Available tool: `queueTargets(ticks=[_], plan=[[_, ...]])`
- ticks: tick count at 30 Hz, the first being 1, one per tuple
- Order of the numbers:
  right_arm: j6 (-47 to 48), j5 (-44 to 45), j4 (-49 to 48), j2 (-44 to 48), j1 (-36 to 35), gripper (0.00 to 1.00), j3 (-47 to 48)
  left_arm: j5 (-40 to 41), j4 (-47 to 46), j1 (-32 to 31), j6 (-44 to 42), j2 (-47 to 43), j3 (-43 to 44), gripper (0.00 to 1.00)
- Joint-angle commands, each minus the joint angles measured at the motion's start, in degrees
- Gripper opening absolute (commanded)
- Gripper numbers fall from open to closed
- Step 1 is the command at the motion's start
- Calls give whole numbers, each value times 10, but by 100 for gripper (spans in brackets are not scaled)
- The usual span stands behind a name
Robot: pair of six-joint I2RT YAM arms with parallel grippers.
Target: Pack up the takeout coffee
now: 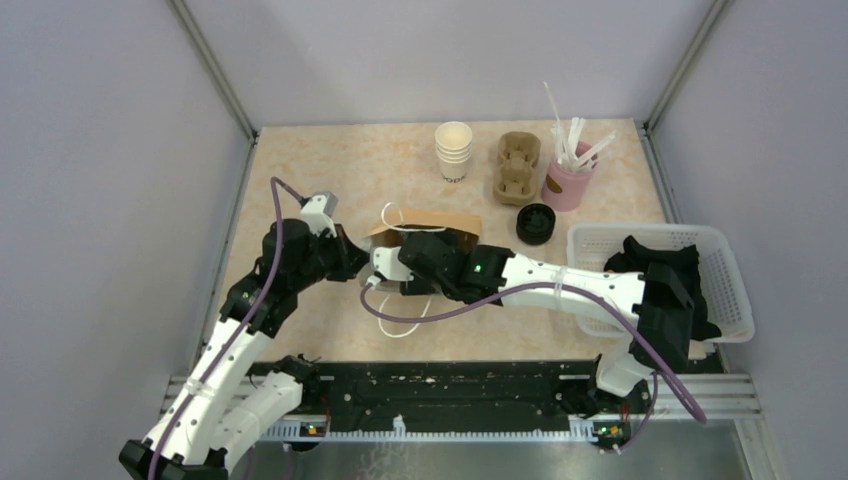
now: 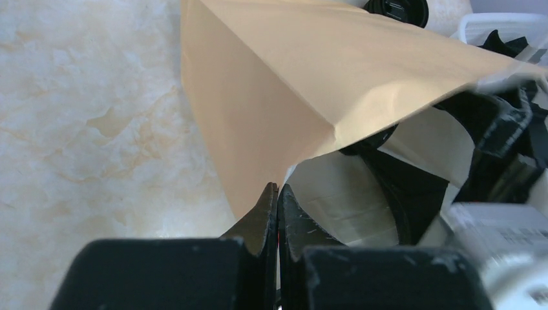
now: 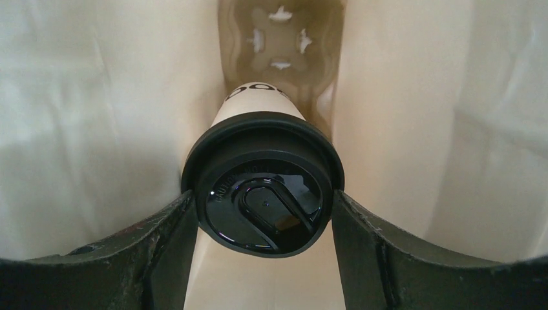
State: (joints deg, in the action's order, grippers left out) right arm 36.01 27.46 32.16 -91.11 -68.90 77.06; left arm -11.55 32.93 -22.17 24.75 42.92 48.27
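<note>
Right wrist view looks down the white-lined inside of a paper bag (image 3: 103, 129), where the right pincer (image 3: 262, 197) is clamped on the takeout coffee (image 3: 262, 187): one finger presses each side of the black lid, the lid faces the camera, and the white cup body points deeper into the bag. At the far end of the bag, beyond the cup's base, sits a brown pulp cup carrier (image 3: 281, 32); whether the cup touches it cannot be told. From the top external view the paper bag (image 1: 430, 222) stands on the marbled surface (image 1: 330, 170) with its mouth turned up, and the right pincer (image 1: 392, 265) reaches into that mouth. The left pincer (image 1: 352, 262) meets the bag at the same opening; in the left wrist view its fingers (image 2: 268, 206) are pressed together on the brown rim of the bag (image 2: 271, 84). Behind the bag stand a stack of white cups (image 1: 453, 150), a second pulp carrier (image 1: 519, 165) and a pink cup of stirrers (image 1: 568, 175); black lids (image 1: 535, 223) lie just right of the bag.
</note>
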Motion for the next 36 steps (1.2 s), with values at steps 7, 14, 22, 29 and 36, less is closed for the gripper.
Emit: queueTargets(ticks=[7, 14, 22, 29, 36], plan=[[50, -39, -9, 37, 50, 16, -33, -20, -25, -1, 23, -15, -32, 0], [52, -24, -4, 31, 73, 16, -25, -41, -19, -1, 26, 1, -6, 0], [72, -14, -50, 21, 93, 15, -28, -75, -37, -1, 27, 16, -10, 0], [82, -40, -87, 3, 109, 15, -32, -83, -26, -1, 14, 16, -5, 0], [87, -51, -128, 4, 118, 15, -52, -39, 9, -1, -7, 26, 27, 0]])
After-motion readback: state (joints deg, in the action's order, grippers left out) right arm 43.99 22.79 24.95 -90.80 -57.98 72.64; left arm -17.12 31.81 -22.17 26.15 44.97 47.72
